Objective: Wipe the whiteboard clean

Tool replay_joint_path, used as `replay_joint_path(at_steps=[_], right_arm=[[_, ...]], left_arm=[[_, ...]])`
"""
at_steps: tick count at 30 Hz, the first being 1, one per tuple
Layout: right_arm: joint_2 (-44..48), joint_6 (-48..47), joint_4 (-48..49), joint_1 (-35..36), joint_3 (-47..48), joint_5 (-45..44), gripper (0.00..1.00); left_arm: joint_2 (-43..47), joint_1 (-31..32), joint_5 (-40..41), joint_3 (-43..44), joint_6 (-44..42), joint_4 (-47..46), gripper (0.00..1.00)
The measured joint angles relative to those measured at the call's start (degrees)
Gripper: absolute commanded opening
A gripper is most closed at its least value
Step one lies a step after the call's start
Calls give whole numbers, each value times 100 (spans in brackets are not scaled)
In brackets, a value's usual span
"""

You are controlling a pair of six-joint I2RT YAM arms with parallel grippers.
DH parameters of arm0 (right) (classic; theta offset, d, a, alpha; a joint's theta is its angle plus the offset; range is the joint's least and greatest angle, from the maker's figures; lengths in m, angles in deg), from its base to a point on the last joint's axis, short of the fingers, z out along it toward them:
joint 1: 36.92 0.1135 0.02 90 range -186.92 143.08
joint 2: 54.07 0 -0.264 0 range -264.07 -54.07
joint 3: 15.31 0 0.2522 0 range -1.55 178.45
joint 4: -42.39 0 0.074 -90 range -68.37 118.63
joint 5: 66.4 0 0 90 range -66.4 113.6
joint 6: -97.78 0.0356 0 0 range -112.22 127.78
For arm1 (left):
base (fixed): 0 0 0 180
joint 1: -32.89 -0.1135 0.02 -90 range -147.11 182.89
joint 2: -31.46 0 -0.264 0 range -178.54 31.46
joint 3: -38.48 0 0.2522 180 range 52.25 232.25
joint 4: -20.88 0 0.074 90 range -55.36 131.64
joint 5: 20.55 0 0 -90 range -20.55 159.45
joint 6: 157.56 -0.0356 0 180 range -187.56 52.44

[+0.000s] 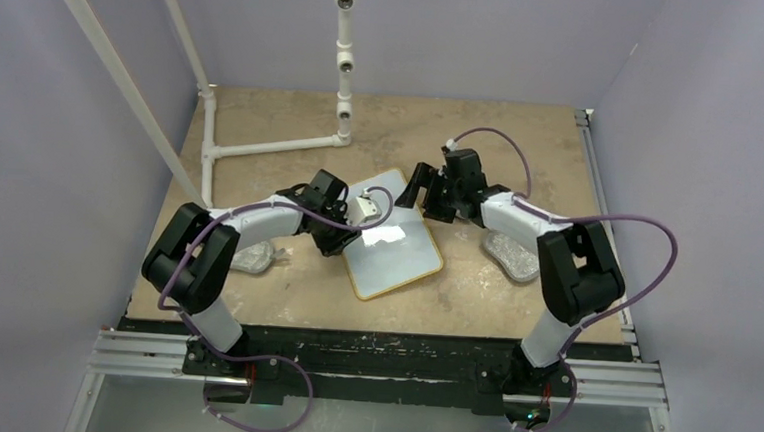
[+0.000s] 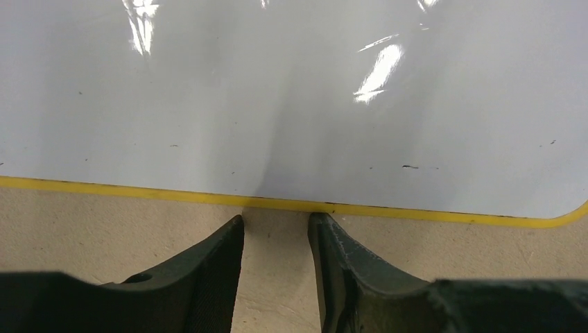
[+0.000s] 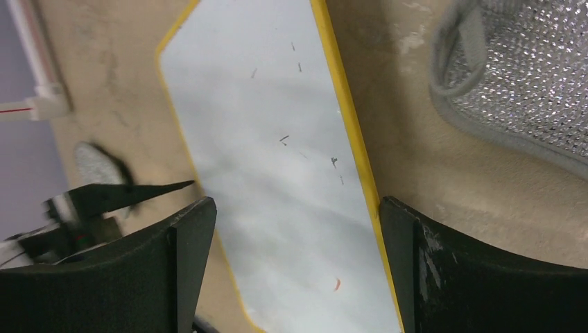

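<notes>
In the left wrist view, my left pincer (image 2: pixel 276 220) has its black ribbed jaws slightly apart and empty, tips at the thin yellow rim of the glossy whiteboard (image 2: pixel 291 104). In the right wrist view, my right pincer (image 3: pixel 297 208) is spread wide above the board, and a grey woven pad (image 3: pixel 513 76) lies beside the rim. From above, the whiteboard (image 1: pixel 400 257) lies flat and askew mid-table (image 1: pixel 523 144), with bare room toward the far edge.

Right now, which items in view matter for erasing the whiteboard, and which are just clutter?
For the job:
- whiteboard, with a small red mark on it
- left grey cloth pad and right grey cloth pad, likely the wipers, neither held
- left gripper and right gripper, both open and empty

Lying about:
- white pipe frame at the back
</notes>
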Motion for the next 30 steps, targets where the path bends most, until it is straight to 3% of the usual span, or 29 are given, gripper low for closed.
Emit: replay_joint_path(at_steps=[9, 25, 30], right_arm=[[898, 205, 444, -103, -289, 339, 87], [1038, 181, 177, -782, -1191, 304, 86], [990, -26, -4, -859, -1152, 208, 90]], left_arm=[[-219, 186, 87, 299, 4, 190, 38], [-879, 435, 142, 1193, 22, 474, 34], [-903, 483, 267, 1207, 4, 260, 33]])
